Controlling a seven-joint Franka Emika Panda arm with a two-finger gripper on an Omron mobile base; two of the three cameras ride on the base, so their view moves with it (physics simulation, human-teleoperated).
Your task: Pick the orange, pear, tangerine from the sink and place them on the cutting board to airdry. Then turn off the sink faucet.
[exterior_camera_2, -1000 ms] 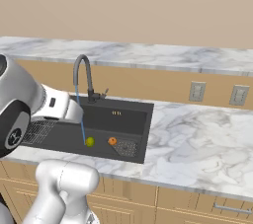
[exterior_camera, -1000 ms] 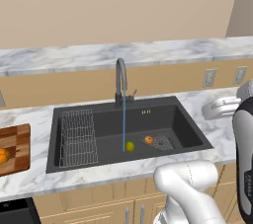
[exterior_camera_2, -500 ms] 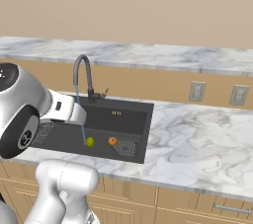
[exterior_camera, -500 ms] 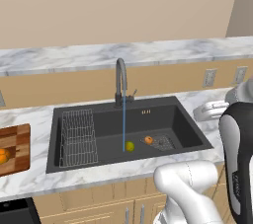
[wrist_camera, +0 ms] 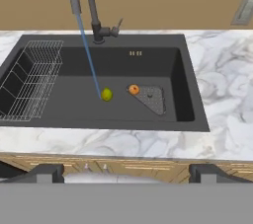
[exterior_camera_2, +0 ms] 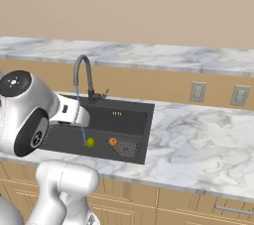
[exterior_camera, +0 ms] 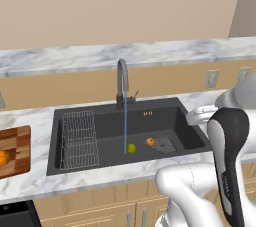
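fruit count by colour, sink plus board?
Orange fruit: 2, one in the sink, one on the cutting board
Yellow-green pear: 1, in the sink under the water stream
Total: 3

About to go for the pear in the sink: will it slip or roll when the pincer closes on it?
Probably both. The pear is small and rounded and lies loose on the flat floor of the sink, so a nudge could roll it. The water stream from the sink faucet lands right by it, so it is likely wet and slippery.
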